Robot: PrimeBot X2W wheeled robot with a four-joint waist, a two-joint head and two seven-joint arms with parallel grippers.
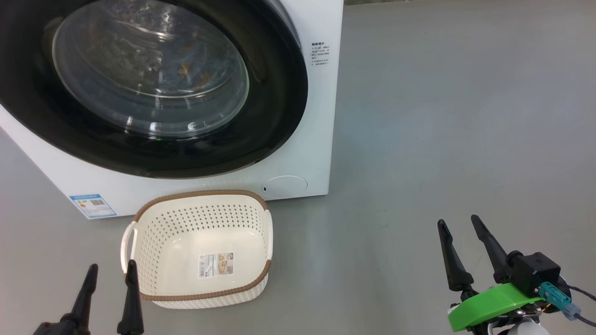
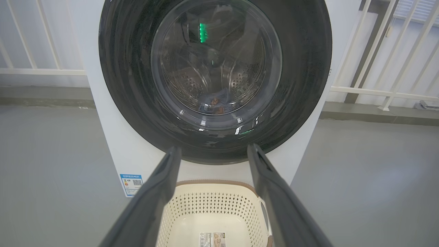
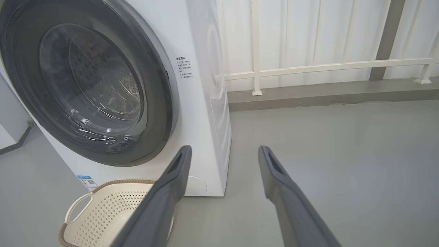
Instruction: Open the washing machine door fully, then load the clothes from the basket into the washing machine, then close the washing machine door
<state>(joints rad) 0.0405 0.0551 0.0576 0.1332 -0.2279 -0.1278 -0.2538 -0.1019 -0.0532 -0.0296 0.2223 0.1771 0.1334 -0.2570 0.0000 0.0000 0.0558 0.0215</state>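
- We see the washing machine (image 1: 321, 139) standing on the grey floor (image 1: 442, 116), towards its far left part, with a white railing (image 3: 308, 65) behind it.
- The washing machine door (image 1: 279, 116) is shut, its glossy black ring lying flat against the white front.
- Through the door's glass window (image 1: 149, 70) we make out the clothes (image 2: 214, 101): a small patch of light blue with orange-brown marks, lying low in the steel drum.
- The basket (image 1: 200, 192) sits upright on the floor just in front of the machine, below the door, its far rim close to the machine's lower edge. We cannot tell whether the two touch.
- The basket's cream base is bare, with a label sticker (image 1: 215, 265) in its middle.
- A blue energy sticker (image 1: 93, 205) sits at the machine's lower left corner, and a round flap (image 1: 284, 183) at its lower right.
- Our left gripper (image 1: 112, 266) hangs at the basket's near left corner with its jaws spread wide and nothing between them. In the head view one finger crosses the basket's rim there, and we cannot tell whether it touches.
- Our right gripper (image 1: 457, 220) is over bare floor, well apart from the basket and to the right of the machine. Its jaws also stand wide apart and hold nothing.
- A green part (image 1: 489, 304) sits at the right gripper's base.
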